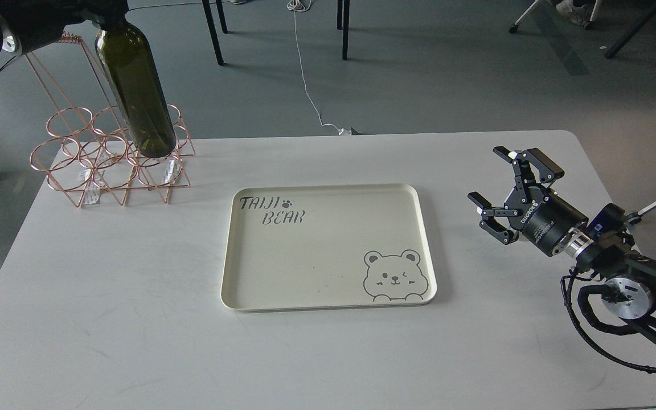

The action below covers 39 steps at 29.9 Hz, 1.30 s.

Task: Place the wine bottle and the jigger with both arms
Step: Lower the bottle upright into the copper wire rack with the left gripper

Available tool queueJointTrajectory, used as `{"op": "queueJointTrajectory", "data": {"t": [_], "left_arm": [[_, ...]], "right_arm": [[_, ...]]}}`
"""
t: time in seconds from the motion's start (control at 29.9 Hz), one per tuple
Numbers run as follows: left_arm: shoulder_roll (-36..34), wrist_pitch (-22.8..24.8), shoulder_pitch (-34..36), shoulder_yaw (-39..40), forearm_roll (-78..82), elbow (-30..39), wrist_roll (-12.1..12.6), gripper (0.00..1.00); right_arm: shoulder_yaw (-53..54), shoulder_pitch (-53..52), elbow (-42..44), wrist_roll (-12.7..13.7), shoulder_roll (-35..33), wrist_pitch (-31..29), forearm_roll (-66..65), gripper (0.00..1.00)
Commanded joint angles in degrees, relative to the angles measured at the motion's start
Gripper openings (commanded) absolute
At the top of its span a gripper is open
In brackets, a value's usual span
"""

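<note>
The wine bottle, dark olive-green, hangs tilted in the air at the top left, with its base at the right-hand rings of the copper wire rack. Its neck runs up into my left gripper, which is dark and partly cut off by the top edge and holds the bottle by its top. My right gripper is open and empty, low over the table's right side, right of the tray. The jigger is out of view.
A cream tray printed "TAIJI BEAR" with a bear drawing lies at the middle of the white table. Chair legs and a white cable are on the floor beyond the far edge.
</note>
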<state>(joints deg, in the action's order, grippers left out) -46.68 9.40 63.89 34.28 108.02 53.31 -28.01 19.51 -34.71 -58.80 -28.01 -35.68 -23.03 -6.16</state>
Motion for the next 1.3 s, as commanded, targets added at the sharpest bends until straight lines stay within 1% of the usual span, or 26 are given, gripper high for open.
{"op": "queueJointTrajectory", "data": {"t": [0.0,0.33,0.97,1.27], "left_arm": [[-0.08,0.0,-0.17,-0.09,0.0,-0.05,0.01,0.11],[-0.25,0.0,-0.61,-0.09,0.09,-0.14,0.01,0.1],[0.71,-0.44,-0.88,-0.18,-0.09,-3.56,0.01,0.11],[1.59,-2.37,-0.88,-2.11,-0.7,-5.59,0.01,0.11]], "right_arm": [[0.0,0.35,0.0,0.01,0.0,0.0,0.0,0.99],[0.09,0.61,-0.08,0.01,0.0,0.0,0.0,0.99],[0.35,0.61,-0.08,0.01,0.0,0.09,0.0,0.99],[0.26,0.61,-0.08,0.01,0.0,0.0,0.0,0.99]]}}
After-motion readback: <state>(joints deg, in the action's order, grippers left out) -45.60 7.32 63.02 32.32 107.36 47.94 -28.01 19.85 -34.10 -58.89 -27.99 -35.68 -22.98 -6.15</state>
